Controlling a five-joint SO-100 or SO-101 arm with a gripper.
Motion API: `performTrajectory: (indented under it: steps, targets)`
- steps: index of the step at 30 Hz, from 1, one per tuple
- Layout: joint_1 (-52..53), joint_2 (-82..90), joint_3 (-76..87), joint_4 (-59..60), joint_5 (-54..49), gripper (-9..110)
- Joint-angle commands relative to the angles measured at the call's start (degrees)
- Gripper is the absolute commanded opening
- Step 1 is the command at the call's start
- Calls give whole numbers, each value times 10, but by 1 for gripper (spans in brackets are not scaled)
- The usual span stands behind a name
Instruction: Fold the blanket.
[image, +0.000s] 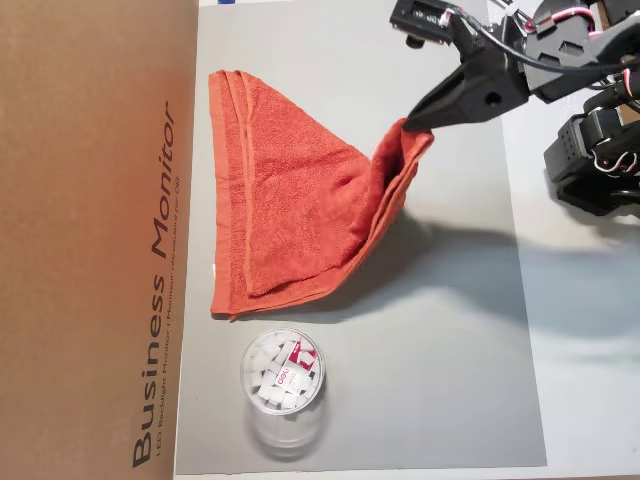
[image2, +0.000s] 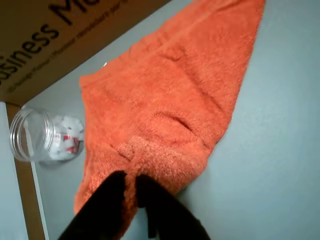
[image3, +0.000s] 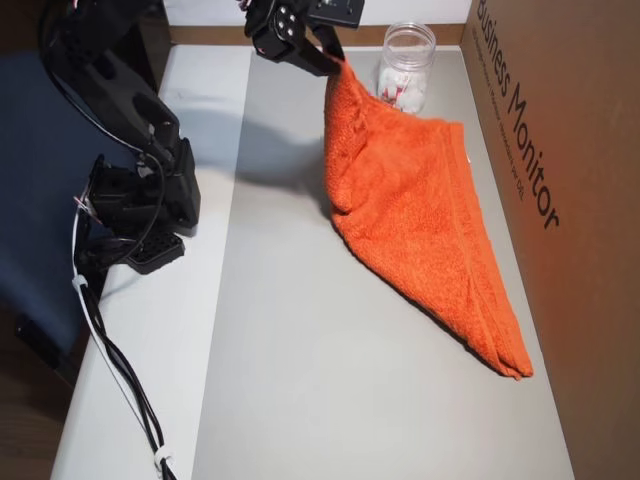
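Note:
The blanket (image: 290, 210) is an orange-red terry towel on the grey mat (image: 450, 330), one edge along the cardboard box and one corner lifted off the mat. My black gripper (image: 410, 124) is shut on that raised corner, so the cloth hangs from it in a triangular drape. In the wrist view both fingers (image2: 117, 187) pinch the blanket (image2: 170, 100) from either side at the bottom of the frame. In another overhead view the gripper (image3: 343, 64) holds the blanket (image3: 420, 210) corner high near the jar.
A brown cardboard box (image: 90, 240) printed "Business Monitor" borders the mat. A clear plastic jar (image: 283, 378) of white pieces stands close to the blanket's lower corner; the jar (image3: 405, 68) is right beside the gripper in another overhead view. The arm's base (image3: 135, 200) sits off the mat.

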Motion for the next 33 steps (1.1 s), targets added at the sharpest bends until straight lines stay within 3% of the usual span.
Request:
performTrajectory:
  steps: [1, 8, 14, 33]
  targets:
    - [33, -55, -87, -9, -6, 0]
    - [86, -177, -220, -12, -7, 0]
    - [110, -200, -221, -4, -31, 0]
    - [-66, 19, 111, 167, -30, 8]
